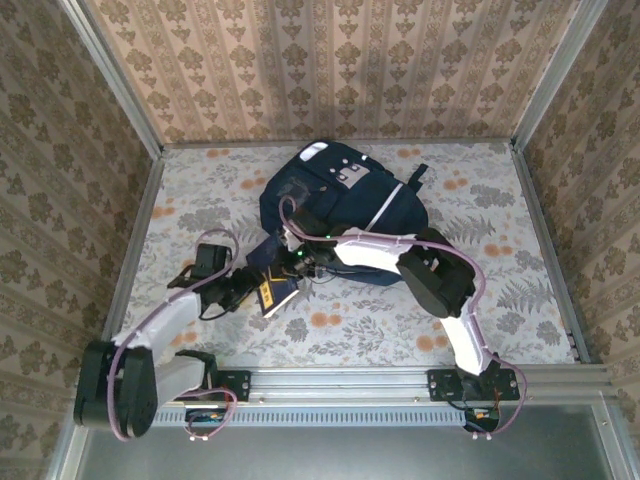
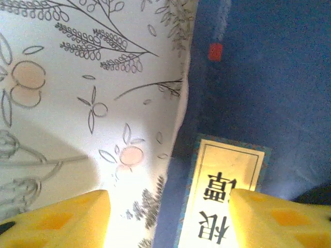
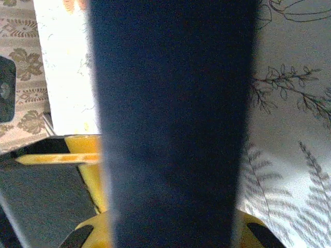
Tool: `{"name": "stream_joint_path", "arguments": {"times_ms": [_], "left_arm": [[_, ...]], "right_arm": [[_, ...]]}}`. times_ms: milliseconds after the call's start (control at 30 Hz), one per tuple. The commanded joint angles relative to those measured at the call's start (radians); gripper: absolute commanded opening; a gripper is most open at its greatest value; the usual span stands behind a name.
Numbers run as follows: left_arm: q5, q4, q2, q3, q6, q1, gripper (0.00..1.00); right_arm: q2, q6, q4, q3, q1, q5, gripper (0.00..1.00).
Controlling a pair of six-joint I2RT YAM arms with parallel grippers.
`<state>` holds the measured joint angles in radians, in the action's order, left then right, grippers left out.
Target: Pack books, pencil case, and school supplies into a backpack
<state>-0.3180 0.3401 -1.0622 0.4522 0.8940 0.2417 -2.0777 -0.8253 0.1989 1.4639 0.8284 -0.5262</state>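
Backpack (image 1: 345,195), soft navy fabric, on floral table (image 1: 500,250), papered walls (image 1: 340,60); I see left gripper (image 2: 169,206) wide, right gripper (image 1: 297,250) unclear.

Soft, even light fills the top view with only faint shadows, whereas the left wrist view is hazy and glares white low on the floral tablecloth (image 2: 88,93), and the right wrist view has a blurred, underlit dark navy shape (image 3: 170,124) close to the lens.

Both arms reach inward; left end effector (image 2: 169,206) fingers stand apart, right end effector (image 1: 298,256) just beside
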Motion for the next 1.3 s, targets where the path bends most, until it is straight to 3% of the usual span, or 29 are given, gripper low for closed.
{"name": "stream_joint_path", "arguments": {"times_ms": [0, 267, 567, 767, 1100, 1267], "left_arm": [[-0.01, 0.113, 0.124, 0.063, -0.029, 0.007, 0.73], [-0.219, 0.051, 0.332, 0.214, -0.244, 0.058, 0.84], [-0.388, 0.093, 0.214, 0.356, -0.364, 0.142, 0.93], [-0.488, -0.031, 0.175, 0.359, -0.326, 0.204, 0.93], [-0.551, -0.158, 0.13, 0.343, -0.293, 0.262, 0.87], [-0.579, -0.273, 0.126, 0.31, -0.24, 0.287, 0.72]], "right_arm": [[0.168, 0.124, 0.032, -0.016, -0.016, 0.021, 0.03], [0.397, 0.209, 0.033, -0.11, -0.09, -0.109, 0.0], [0.624, 0.233, -0.025, -0.228, -0.1, -0.243, 0.0], [0.745, 0.209, -0.097, -0.332, -0.102, -0.302, 0.0], [0.845, 0.162, -0.199, -0.443, -0.136, -0.357, 0.0], [0.86, 0.146, -0.225, -0.482, -0.153, -0.358, 0.0]]}}
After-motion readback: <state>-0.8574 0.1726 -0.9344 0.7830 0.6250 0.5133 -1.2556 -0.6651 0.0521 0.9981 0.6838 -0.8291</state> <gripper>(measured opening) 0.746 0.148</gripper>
